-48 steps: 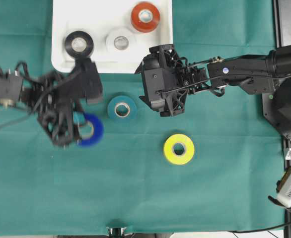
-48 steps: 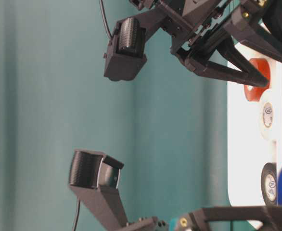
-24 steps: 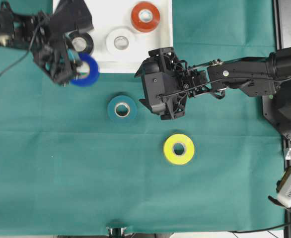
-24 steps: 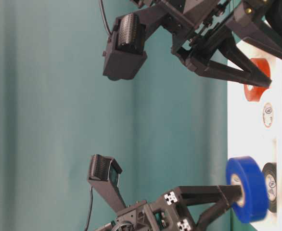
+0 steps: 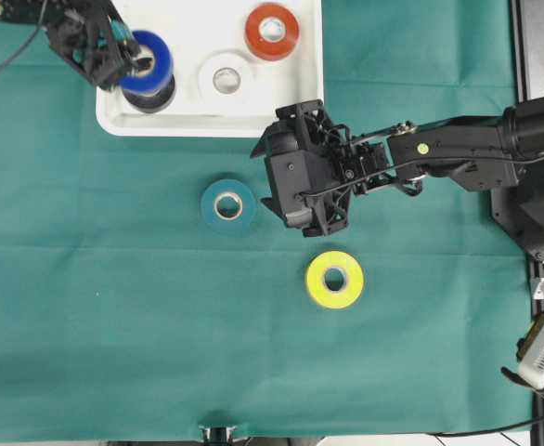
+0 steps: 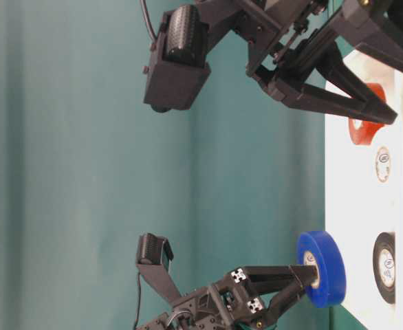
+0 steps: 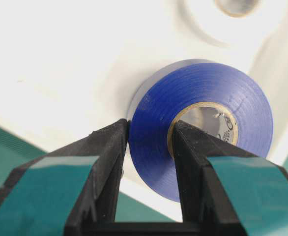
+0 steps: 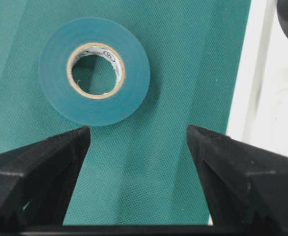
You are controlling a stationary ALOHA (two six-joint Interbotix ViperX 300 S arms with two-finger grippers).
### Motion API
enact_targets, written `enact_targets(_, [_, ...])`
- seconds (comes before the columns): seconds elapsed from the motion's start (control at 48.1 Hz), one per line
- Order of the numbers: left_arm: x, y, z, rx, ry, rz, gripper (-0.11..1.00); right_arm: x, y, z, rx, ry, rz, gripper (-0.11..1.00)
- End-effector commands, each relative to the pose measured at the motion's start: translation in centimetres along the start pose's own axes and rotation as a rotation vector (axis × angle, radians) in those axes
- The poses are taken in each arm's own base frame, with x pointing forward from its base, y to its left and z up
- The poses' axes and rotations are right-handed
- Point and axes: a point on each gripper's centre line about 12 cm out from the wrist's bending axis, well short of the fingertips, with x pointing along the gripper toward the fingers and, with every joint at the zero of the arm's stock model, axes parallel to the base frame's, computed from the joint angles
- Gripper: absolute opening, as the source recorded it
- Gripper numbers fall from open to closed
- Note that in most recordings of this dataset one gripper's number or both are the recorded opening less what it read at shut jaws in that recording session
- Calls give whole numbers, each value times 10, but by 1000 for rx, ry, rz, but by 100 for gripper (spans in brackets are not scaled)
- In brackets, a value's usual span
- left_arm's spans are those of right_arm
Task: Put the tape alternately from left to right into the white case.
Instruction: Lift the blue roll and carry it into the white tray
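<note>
while pinched in the left tool [image 7: 149, 147], blue tape [image 7: 203, 123] overhangs the white case [image 7: 60, 64].

The blue roll [image 7: 203, 123] is looking smooth and shiny, like plastic tape, and its inside ring is looking like pale paper with small print. It is sitting pinched between the 2 fingers [image 7: 104, 162] of the left gripper [image 7: 149, 147], which are showing up as hard, dull black plastic with a slightly rough edge. Just past those fingers, the white case [image 7: 60, 64] is looking like smooth plastic, catching bright light. Ahead of the right gripper [image 8: 136, 147], the teal roll [image 8: 94, 71] is looking smooth with a soft shine. The green cloth [image 8: 183, 73] under it is looking matt, with a fine woven grain.
</note>
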Motion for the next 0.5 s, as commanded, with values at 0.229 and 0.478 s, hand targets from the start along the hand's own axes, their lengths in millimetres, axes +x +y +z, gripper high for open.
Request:
enact_targets(0.229, [13,15,15,32,-69,22,27,-9,3,12,-3,-45,6,89])
enact_targets(0.478, [20,25,18,50,-66,38,27,-9,5,12,-6,-46,9,89])
